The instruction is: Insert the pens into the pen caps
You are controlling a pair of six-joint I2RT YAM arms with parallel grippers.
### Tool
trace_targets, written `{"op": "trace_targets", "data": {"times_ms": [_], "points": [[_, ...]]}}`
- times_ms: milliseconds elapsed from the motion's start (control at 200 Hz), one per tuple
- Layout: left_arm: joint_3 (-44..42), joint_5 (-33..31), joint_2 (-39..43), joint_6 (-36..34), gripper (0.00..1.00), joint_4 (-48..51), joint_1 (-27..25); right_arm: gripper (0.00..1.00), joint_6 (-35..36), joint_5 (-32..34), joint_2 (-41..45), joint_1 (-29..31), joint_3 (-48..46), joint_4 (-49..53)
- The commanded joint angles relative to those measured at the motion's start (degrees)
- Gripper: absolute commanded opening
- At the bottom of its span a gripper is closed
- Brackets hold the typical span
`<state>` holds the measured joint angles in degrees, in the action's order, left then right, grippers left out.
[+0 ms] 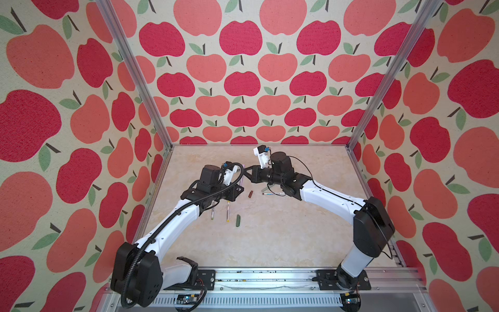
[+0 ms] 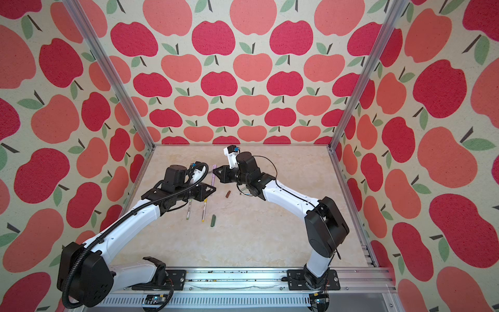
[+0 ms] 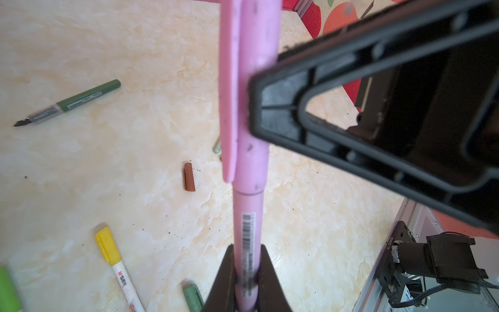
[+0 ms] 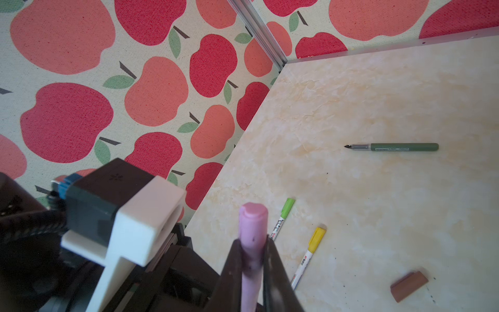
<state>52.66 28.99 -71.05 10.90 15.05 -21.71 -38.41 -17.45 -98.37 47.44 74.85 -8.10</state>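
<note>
A pink pen (image 3: 247, 229) hangs in the air between my two grippers, with a pink cap (image 3: 253, 94) on its far end. My left gripper (image 3: 247, 259) is shut on the barrel near the barcode. My right gripper (image 4: 253, 251) is shut on the pink cap (image 4: 253, 224). In both top views the two grippers (image 1: 242, 186) (image 1: 246, 170) meet tip to tip above the middle of the table. A dark green pen (image 4: 397, 147) lies uncapped. A brown cap (image 1: 250, 194) and a green cap (image 1: 238, 219) lie loose.
Two white pens lie side by side under the left arm, one with a yellow cap (image 1: 228, 213), one with a lime cap (image 1: 212, 212). Another white pen (image 1: 272, 193) lies under the right arm. Apple-print walls and aluminium posts (image 1: 370, 89) enclose the marbled table (image 1: 297, 243).
</note>
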Motion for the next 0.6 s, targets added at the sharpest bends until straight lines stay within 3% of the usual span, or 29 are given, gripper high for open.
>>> {"op": "trace_targets", "data": {"times_ms": [0, 355, 595], "points": [[7.46, -2.54, 1.94, -0.39, 0.00, -21.82, 2.33, 0.03, 1.25, -8.90, -3.94, 3.01, -4.97, 19.47], [6.03, -1.31, 2.87, -0.61, 0.00, -20.10, 2.82, 0.10, 2.15, -8.35, -3.01, 2.51, -3.53, 20.33], [-5.46, -1.72, 6.92, 4.39, 0.00, -18.49, 2.47, 0.20, 3.43, -7.18, 3.02, -2.35, 2.29, 19.23]]}}
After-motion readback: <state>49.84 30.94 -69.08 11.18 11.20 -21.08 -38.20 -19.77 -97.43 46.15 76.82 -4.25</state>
